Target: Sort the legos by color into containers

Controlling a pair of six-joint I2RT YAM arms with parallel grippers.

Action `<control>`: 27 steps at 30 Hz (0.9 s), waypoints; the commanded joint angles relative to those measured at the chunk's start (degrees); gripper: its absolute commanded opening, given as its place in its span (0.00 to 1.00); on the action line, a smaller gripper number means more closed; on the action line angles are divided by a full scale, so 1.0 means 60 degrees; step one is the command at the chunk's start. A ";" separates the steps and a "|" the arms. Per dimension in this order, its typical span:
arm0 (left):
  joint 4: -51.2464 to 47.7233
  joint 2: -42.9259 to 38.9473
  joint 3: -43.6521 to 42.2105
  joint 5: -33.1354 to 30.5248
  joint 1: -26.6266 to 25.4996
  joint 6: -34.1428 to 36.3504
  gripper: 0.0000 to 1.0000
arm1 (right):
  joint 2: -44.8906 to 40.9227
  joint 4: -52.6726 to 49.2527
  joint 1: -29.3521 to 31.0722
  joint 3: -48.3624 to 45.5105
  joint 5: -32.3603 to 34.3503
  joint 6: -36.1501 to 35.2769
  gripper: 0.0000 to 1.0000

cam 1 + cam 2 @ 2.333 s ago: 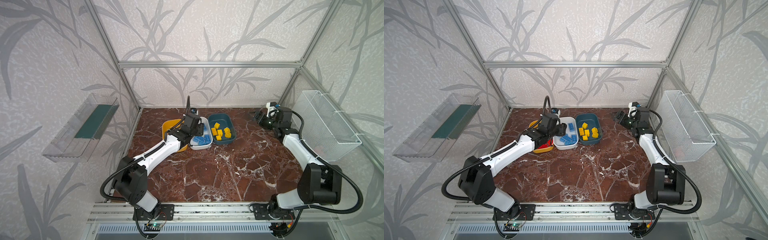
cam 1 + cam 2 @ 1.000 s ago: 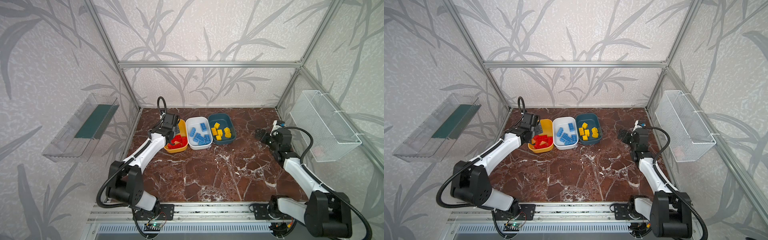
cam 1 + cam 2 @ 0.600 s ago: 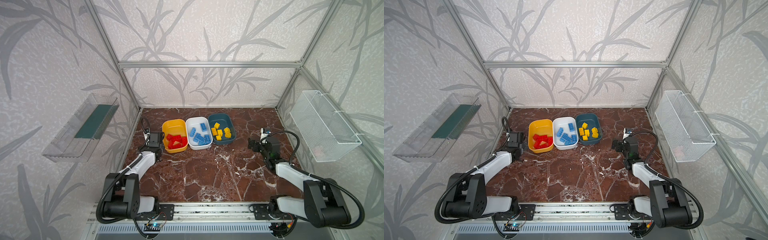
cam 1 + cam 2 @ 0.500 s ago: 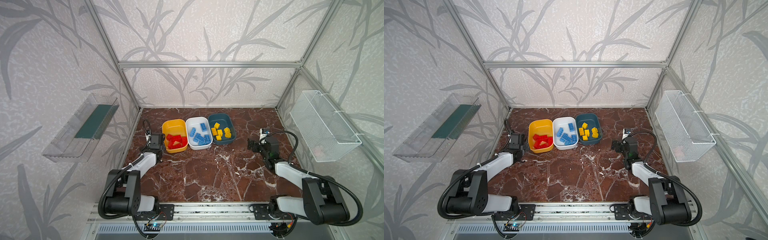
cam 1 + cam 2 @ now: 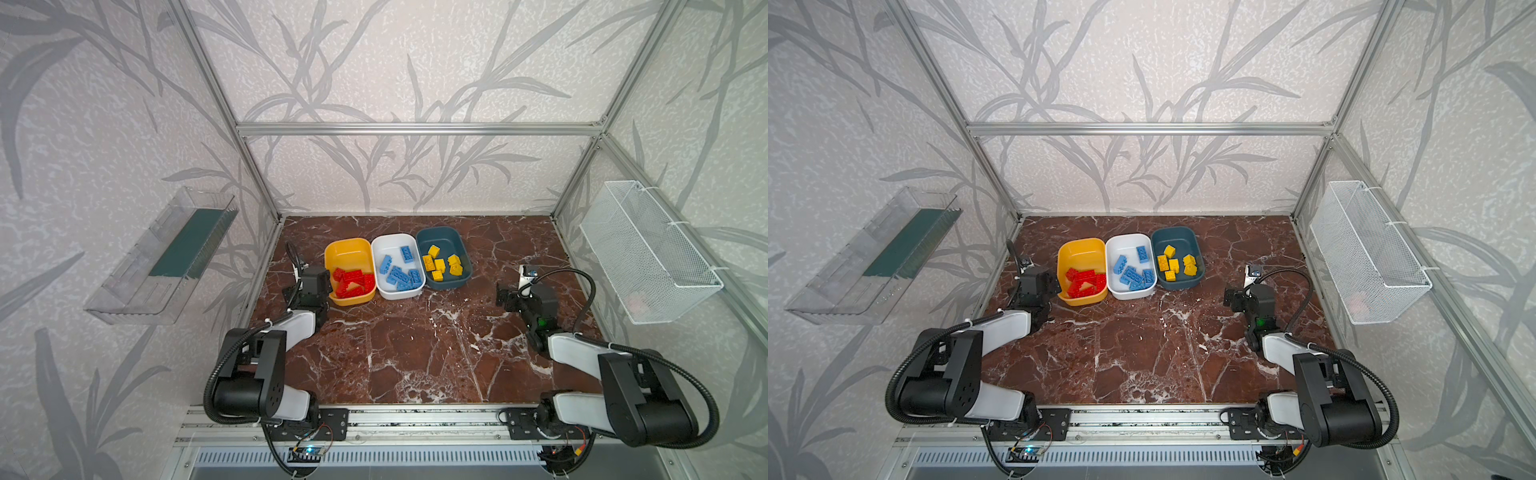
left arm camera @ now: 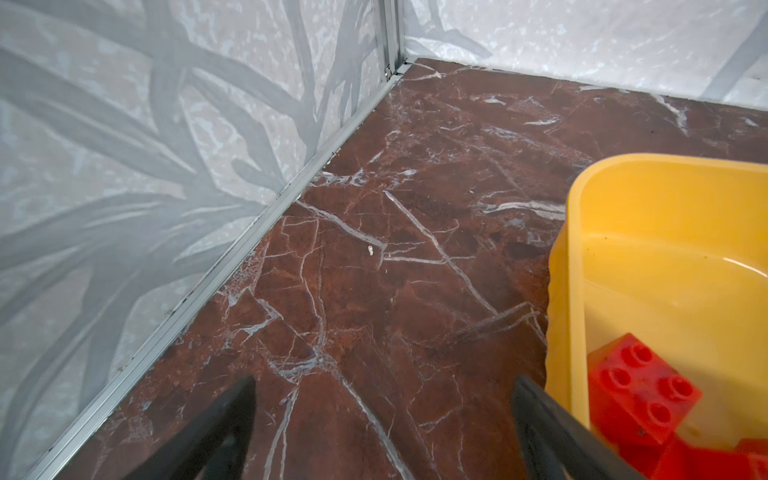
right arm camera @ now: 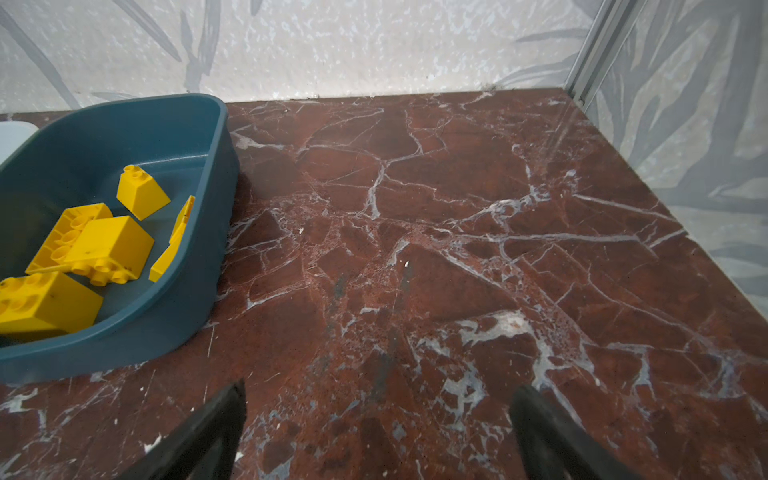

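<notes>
Seemingly little is left to do. Nearest, the left hand (image 6: pixel 382 424), just beside the yellow tub (image 5: pixel 347 251), and the right hand (image 7: pixel 374 424) both stand spread wide and empty over the desk (image 5: pixel 415 353), with no loose brick in sight. Farther back, the red legos (image 5: pixel 353 282) lie in the yellow tub, the blue legos (image 5: pixel 399 272) in the white tub (image 5: pixel 390 245), and the yellow legos (image 5: pixel 442 262) in the teal tub (image 5: pixel 444 239).

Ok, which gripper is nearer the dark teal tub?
Right. The right gripper is to the right of the dark teal tub; the left gripper is beside the yellow tub, past the white tub.
</notes>
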 commanded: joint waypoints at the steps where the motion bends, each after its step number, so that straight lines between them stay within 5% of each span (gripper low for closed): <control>1: 0.1496 0.0215 -0.0187 0.0259 0.0208 0.0447 0.95 | 0.0090 0.2140 0.0081 -0.0415 0.0475 -0.0785 0.99; 8: 0.3215 0.0276 -0.1032 0.0480 -0.0307 0.1271 0.95 | 0.2983 0.6785 0.0186 -0.1319 0.0168 -0.1225 0.99; 13: 0.3747 0.0258 -0.1290 0.0662 -0.0303 0.1339 0.99 | 0.2866 0.5740 0.0333 -0.0700 -0.0099 -0.1518 0.99; 18: 0.2836 0.0470 -0.0777 0.2137 0.0337 0.1086 0.99 | 0.2423 0.2105 0.0207 0.0855 -0.0288 -0.1433 0.99; 23: 0.4658 0.0920 -0.1416 0.2033 0.0116 0.1467 0.99 | 0.2483 0.2420 0.0082 0.0766 -0.0460 -0.1255 0.99; 27: 0.3894 0.0793 -0.1142 0.2001 0.0195 0.1283 0.99 | 0.2546 0.2540 0.0071 0.0743 -0.0480 -0.1259 0.99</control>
